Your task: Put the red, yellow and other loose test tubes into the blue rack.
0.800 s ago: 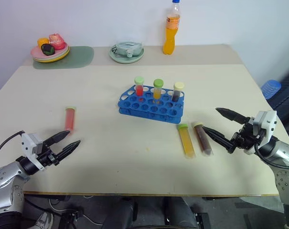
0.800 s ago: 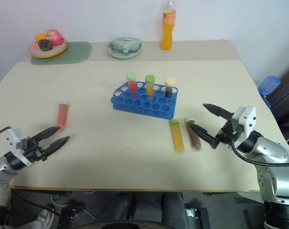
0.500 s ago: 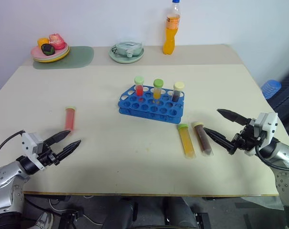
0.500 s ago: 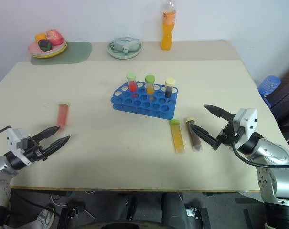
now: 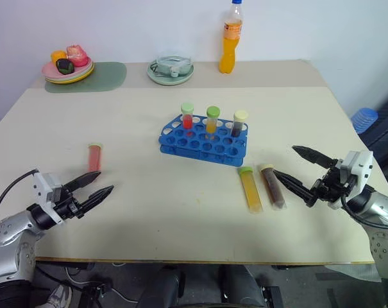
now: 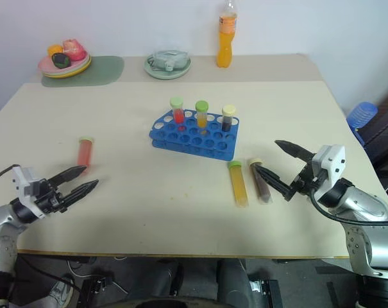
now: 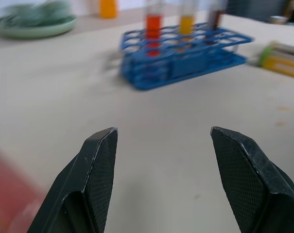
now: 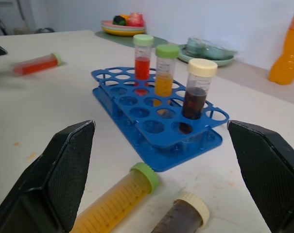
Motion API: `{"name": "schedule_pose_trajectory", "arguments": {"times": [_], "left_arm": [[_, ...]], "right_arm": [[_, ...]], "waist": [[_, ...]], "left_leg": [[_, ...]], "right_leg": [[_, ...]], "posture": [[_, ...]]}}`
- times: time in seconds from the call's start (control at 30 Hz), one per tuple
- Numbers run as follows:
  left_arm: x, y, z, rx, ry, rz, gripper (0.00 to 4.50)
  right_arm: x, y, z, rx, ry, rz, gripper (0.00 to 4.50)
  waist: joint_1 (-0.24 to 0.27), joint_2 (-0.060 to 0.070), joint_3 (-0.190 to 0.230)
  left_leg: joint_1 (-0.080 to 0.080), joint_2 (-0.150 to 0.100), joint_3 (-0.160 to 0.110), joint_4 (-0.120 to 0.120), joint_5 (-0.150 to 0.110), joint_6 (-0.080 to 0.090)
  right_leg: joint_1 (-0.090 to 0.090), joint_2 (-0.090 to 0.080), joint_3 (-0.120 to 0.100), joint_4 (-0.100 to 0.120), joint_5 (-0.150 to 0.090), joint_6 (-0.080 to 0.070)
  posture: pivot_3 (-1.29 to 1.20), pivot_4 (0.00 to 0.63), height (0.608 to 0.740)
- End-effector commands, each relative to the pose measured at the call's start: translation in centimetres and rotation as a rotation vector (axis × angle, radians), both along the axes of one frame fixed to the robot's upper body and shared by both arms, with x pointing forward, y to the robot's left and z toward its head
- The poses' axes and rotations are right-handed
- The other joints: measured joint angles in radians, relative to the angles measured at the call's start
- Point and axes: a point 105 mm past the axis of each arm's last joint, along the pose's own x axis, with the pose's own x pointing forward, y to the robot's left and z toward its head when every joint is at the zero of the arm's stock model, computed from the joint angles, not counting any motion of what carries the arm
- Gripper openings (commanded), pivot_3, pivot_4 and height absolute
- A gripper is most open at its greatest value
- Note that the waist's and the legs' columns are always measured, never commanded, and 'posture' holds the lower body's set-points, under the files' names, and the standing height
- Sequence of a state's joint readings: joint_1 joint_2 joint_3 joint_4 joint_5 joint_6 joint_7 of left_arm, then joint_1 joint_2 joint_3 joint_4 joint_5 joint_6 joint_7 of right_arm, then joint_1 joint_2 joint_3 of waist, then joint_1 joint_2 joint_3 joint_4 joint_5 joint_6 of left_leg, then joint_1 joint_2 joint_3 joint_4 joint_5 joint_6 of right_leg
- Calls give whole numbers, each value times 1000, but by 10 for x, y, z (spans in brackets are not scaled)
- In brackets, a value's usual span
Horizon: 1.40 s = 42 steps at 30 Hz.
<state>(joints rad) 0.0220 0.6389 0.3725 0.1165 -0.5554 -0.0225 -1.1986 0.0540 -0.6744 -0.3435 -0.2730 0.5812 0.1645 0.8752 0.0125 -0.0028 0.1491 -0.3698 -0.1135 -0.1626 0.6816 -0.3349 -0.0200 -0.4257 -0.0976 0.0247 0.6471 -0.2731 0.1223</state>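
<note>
My right gripper (image 5: 301, 173) open, empty, near tabletop's right edge | brown tube (image 5: 271, 185) just left of its tips, lying flat, long axis front-to-back, yellow tube (image 5: 249, 188) beside | red tube (image 5: 94, 157) nearer my open left gripper (image 5: 99, 183) | blue rack (image 5: 204, 141) mid-table (image 5: 136, 115), three tubes standing, many holes free.

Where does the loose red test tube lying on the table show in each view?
Left eye view: red test tube lies left of the blue rack, ahead of the left gripper.
Right eye view: same spot.
Left wrist view: bottom left, close and blurred, beside the left finger.
Right wrist view: far side, beyond the rack.
Shared landmark: the blue rack.
</note>
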Motion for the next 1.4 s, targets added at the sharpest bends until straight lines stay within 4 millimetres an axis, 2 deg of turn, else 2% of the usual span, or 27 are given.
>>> {"name": "schedule_pose_trajectory", "arguments": {"times": [0.03, 0.13, 0.23, 0.3, 0.4, 0.63, 0.77, 1.17, 1.4], "left_arm": [[3, -27, 23, -8, -59, -140, 3098], [1, -43, 28, 10, -44, -241, 3098], [-1, -53, 20, 90, -5, -331, 3098], [-1, -57, 18, 107, 8, -367, 3098], [4, -63, 18, 91, 4, -379, 3098], [7, -76, 16, 73, 3, -414, 3098], [7, -79, 15, 69, 1, -418, 3098], [1, -84, 8, 48, 21, -422, 3098], [0, -81, 8, 56, 27, -390, 3098]], "right_arm": [[-1, 2, 11, -56, -21, -60, 4500], [-2, 5, 8, -107, 59, -110, 4500], [-1, 2, -6, -235, 253, -204, 4500], [3, 1, -9, -298, 307, -246, 4500], [10, 5, -7, -230, 411, -251, 4500], [37, -9, -21, -144, 682, -449, 4500], [32, -8, -25, -157, 817, -468, 4500], [50, 13, -20, -114, 873, -419, 4500], [48, 8, -37, -139, 953, -467, 4500]], "waist": [[1, 0, 0], [0, 0, 0], [-4, 1, 0], [-3, 1, 0], [-1, 1, 1], [0, 1, 1], [0, 1, 1], [-5, 1, 1], [-2, 1, 1]], "left_leg": [[0, 0, 0, 0, 0, 0], [0, 0, 0, 0, 0, 0], [0, 0, 0, 0, 0, 0], [0, 0, 0, 0, 0, 0], [-1, 0, 0, 0, 0, 0], [-2, 0, 0, 0, 0, 0], [-3, 0, 0, 0, 0, 0], [-3, 0, 0, 0, 0, 0], [-3, 0, 0, 0, 0, 0]], "right_leg": [[0, 0, 0, 0, 0, 0], [0, 0, 0, 0, 0, 0], [-1, 0, 0, 0, 0, 0], [-1, 0, 0, 0, 0, 0], [-1, 0, 0, 0, 0, 0], [-1, 0, 0, -1, 0, 0], [-3, 0, 0, -1, 0, 0], [-3, 0, 0, 0, 0, 0], [-3, -1, 0, -1, 0, 0]], "posture": [[0, 150, 740], [0, 150, 740], [0, 150, 740], [0, 150, 740], [0, 150, 740], [0, 150, 740], [0, 150, 740], [0, 150, 740], [0, 150, 740]]}}
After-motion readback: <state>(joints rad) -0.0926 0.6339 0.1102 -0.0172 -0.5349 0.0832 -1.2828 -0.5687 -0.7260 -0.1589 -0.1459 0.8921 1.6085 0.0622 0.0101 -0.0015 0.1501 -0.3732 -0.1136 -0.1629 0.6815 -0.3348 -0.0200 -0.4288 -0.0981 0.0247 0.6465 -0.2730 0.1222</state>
